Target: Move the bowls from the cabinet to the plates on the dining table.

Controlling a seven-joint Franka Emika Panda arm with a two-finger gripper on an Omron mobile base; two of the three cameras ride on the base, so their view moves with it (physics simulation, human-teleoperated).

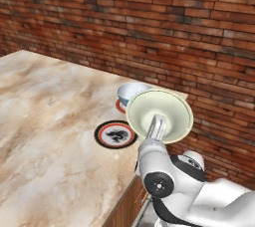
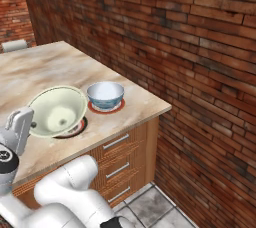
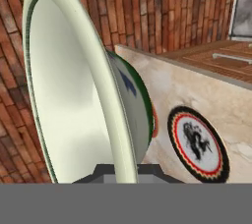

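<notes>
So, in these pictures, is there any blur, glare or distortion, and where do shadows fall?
Left base view: sharp, even light, no glare; the cream-green bowl hides part of the blue-patterned bowl. Right base view: a soft shadow lies under the cream-green bowl on the dining table. Hand view: the close bowl rim looks stretched and huge, while the plate appears as a slanted oval.

Held tilted in the tool (image 2: 30, 124) above the nearer plate (image 1: 115, 135) at the surface's (image 1: 45, 121) right edge: one bowl (image 1: 160, 113); behind it, resting on the farther plate (image 2: 105, 107), the other bowl (image 2: 105, 94); brick wall (image 1: 149, 22) beyond.
</notes>
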